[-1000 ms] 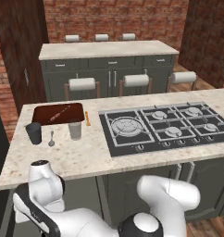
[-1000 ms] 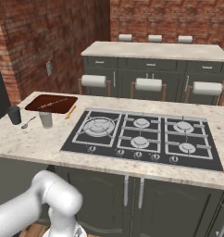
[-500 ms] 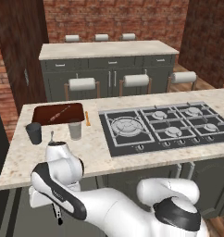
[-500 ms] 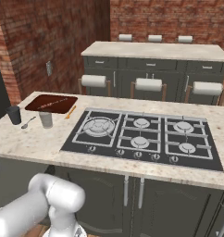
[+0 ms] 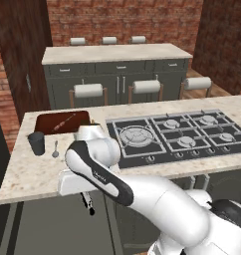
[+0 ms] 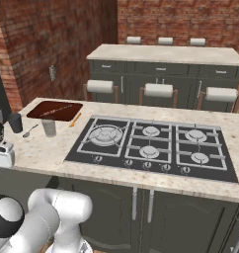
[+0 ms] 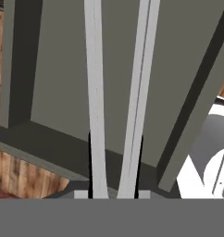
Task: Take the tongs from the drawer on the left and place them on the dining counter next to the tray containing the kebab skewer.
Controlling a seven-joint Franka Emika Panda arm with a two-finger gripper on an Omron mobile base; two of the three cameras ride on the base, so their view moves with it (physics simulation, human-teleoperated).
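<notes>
Since a second ago, arm has swung up from below the counter edge; hand now sits at the front lip of the dining counter [image 5: 28, 174], at 8 o'clock in left base view. Gripper [image 7: 115, 185] nearly closed, pinching the tongs [image 7: 118, 92]: two pale metal arms run between the fingers [image 7: 90, 162] toward 12 o'clock in hand view. Dark tong end hangs below the hand [image 5: 87, 203]. Tray [image 5: 45, 123] with kebab skewer [image 5: 62, 122] lies at 10 o'clock on the counter, cup [image 5: 37, 143] and spoon [image 5: 56, 148] just in front.
</notes>
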